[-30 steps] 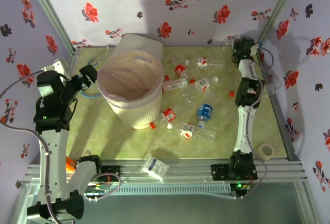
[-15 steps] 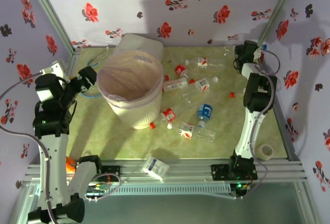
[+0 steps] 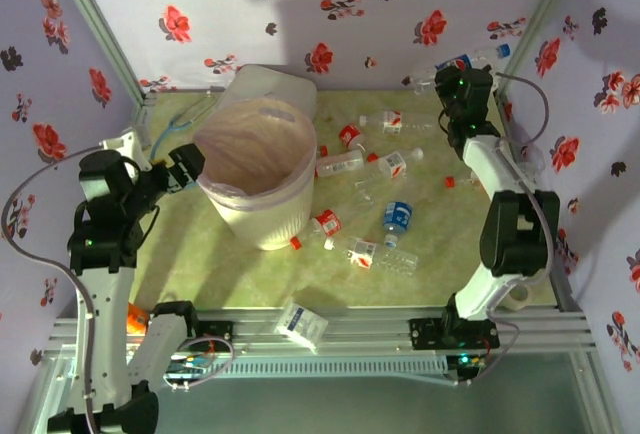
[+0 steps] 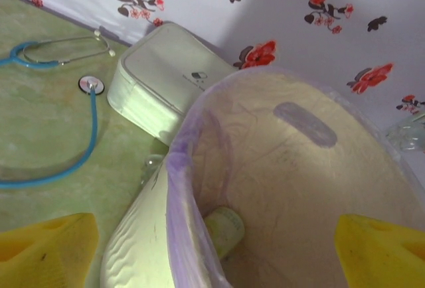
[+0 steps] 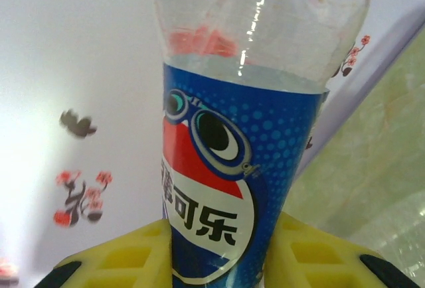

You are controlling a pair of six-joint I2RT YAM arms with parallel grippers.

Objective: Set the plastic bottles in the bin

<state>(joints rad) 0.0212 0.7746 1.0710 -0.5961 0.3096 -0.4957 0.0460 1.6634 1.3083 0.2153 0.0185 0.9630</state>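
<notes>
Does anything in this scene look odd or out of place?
Yes. A blue stethoscope lies beside the bin, and it does not belong among drink bottles. A small carton lies askew at the near edge of the table.

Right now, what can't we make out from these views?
- Left wrist: pale object low inside the bin, half behind the liner fold; unidentifiable.
- Right wrist: blue-label bottle, far end cut off by the top edge, base hidden inside the right pincer.
- Top external: orange item mostly behind the left arm; unidentifiable.
</notes>
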